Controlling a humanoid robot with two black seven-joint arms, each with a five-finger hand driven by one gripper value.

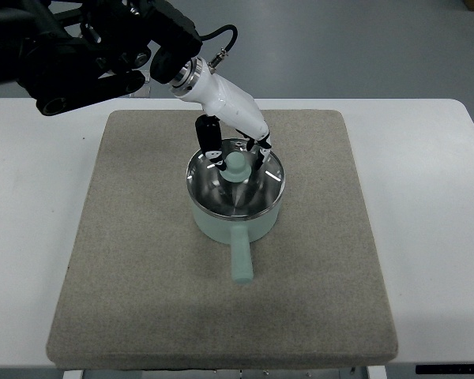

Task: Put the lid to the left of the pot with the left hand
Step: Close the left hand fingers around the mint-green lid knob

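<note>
black fingers of left hand sit each side of lid knob, close round it; real grip, cannot tell. lid lies flat on pot, knob up. pot stands mid grey mat, handle points toward bottom edge. mat on white table. arm comes from top left.

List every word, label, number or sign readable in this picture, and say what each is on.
None can be read.
The pot, its lid, the grey mat and the white table show no print.
The left hand bears small white marks, too small to read.
</note>
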